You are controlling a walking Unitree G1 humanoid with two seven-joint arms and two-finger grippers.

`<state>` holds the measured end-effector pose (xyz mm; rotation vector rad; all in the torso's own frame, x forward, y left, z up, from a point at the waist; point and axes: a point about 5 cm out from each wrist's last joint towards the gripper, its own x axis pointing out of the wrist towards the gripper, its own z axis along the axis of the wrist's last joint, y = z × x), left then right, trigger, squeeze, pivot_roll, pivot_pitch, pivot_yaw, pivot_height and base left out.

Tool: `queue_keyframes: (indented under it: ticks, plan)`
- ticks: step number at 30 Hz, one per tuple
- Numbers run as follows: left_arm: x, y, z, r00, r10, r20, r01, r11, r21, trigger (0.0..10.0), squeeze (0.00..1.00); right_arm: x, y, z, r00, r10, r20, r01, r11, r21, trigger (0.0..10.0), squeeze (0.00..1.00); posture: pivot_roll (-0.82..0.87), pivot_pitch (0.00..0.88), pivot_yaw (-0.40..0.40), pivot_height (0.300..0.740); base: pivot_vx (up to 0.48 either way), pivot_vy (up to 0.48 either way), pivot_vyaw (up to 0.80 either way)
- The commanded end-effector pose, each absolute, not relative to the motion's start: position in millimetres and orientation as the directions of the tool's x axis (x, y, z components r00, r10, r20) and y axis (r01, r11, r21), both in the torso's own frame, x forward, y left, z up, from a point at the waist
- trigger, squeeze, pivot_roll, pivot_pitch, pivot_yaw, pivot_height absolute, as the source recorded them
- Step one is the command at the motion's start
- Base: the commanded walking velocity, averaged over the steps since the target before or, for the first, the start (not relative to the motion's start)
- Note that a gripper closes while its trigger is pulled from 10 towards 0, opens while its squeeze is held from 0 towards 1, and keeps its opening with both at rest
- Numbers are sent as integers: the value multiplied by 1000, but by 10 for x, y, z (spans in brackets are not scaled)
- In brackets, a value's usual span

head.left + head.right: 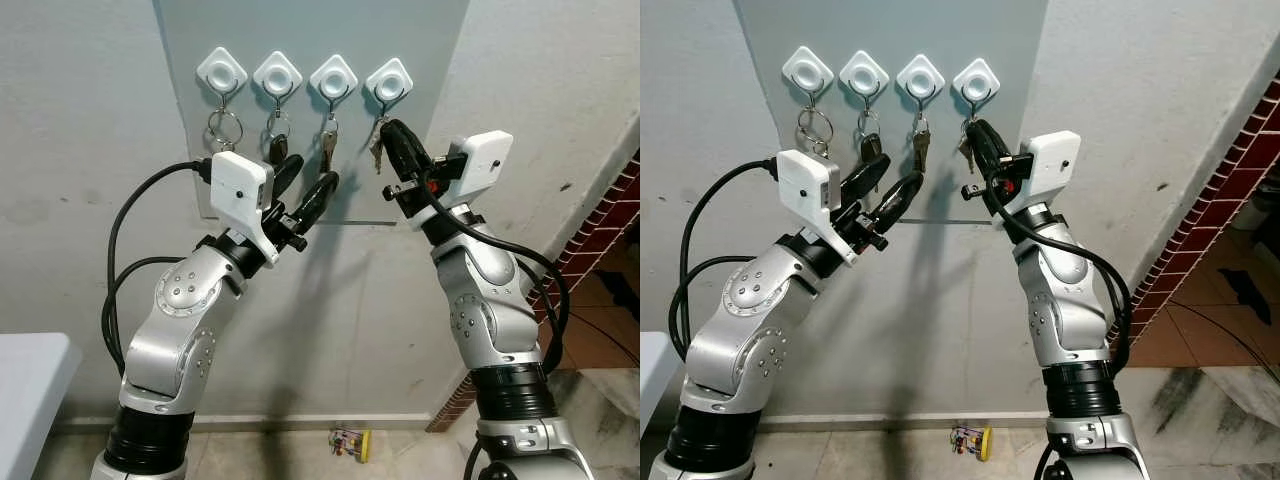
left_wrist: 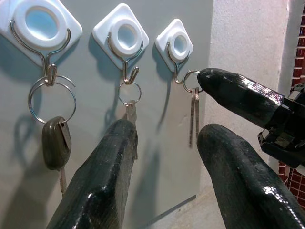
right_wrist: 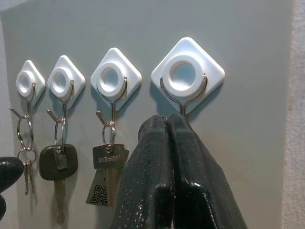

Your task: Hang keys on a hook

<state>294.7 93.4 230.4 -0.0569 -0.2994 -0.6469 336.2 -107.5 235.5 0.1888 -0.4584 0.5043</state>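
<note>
Keys (image 1: 377, 146) hang at the fourth hook (image 1: 389, 82), upper right of the grey panel (image 1: 430, 60) in the left eye view, ring looped on the wire and the blades dangling below. The right tool (image 1: 388, 130) is right there at the ring, fingers pressed together; from the right wrist view they look closed just under the hook's wire, but I can't tell if the ring is pinched between them or only beside them.

The left tool (image 1: 306, 178) sits lower, centre-left of the frame, fingers apart and holding nothing, below the key fob (image 1: 278, 150) and the single key (image 1: 328, 146). An empty-looking ring bunch (image 1: 225, 127) hangs on the first hook.

Handling-wise, my guess: light, hard metal, zero give, and slippery against those glossy fingers. The blades swing freely, so grabbing them would just make the thing twist. Best hold is the ring itself, pinched flat across the wire, leaving the loop open for the hook. Not fragile, drops easily though.
</note>
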Motion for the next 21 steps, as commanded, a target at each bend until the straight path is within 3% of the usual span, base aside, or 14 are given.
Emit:
queue_keyframes:
  ticks: [1,21]
  plan:
    - [2926,917,2328,750,-593,293,608,793,51,10000,0,3390,-1102,2421,767,408,496,-506,859,77,10000,0,-106,1,-40,740,0,0,0]
    - [2934,909,2334,748,-596,292,609,791,53,10000,0,3436,-1147,2487,769,356,531,-516,836,186,10000,0,-102,0,-40,740,0,0,0]
